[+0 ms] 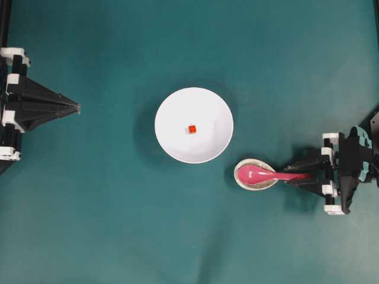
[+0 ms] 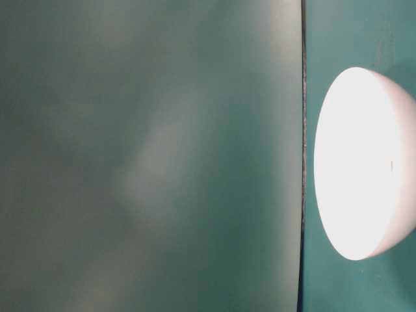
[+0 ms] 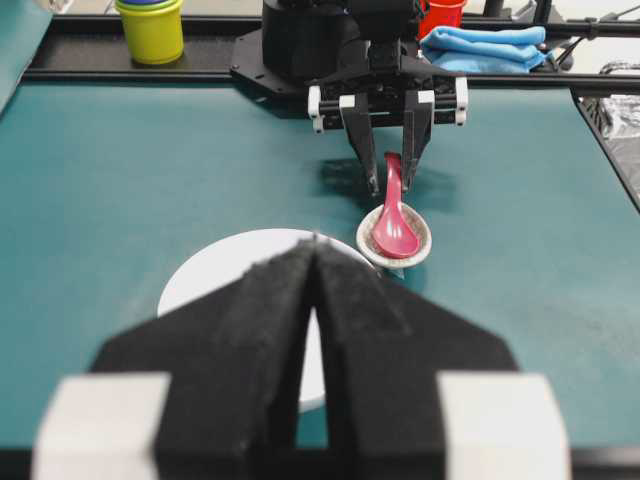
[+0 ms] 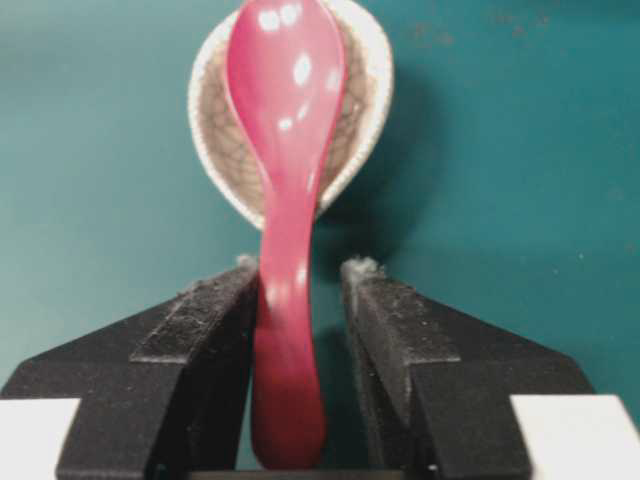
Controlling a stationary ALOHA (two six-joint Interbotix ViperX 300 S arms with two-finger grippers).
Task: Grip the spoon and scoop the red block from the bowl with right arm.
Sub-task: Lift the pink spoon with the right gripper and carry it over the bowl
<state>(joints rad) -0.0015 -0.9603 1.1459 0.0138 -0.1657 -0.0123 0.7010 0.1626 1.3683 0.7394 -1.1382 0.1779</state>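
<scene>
Right hand [image 4: 300, 290] straddles spoon [image 4: 285, 150] handle near tabletop's right edge, jaws narrow, not clamped: grasp step; next pinch, lift, carry to mid-tabletop bowl [image 1: 169, 142] holding block [image 1: 192, 129].

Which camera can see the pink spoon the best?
The right wrist view: the spoon fills the picture, scoop in the speckled dish, handle between the right gripper fingers. Overhead and left wrist views show it small; the table-level view misses it.
</scene>
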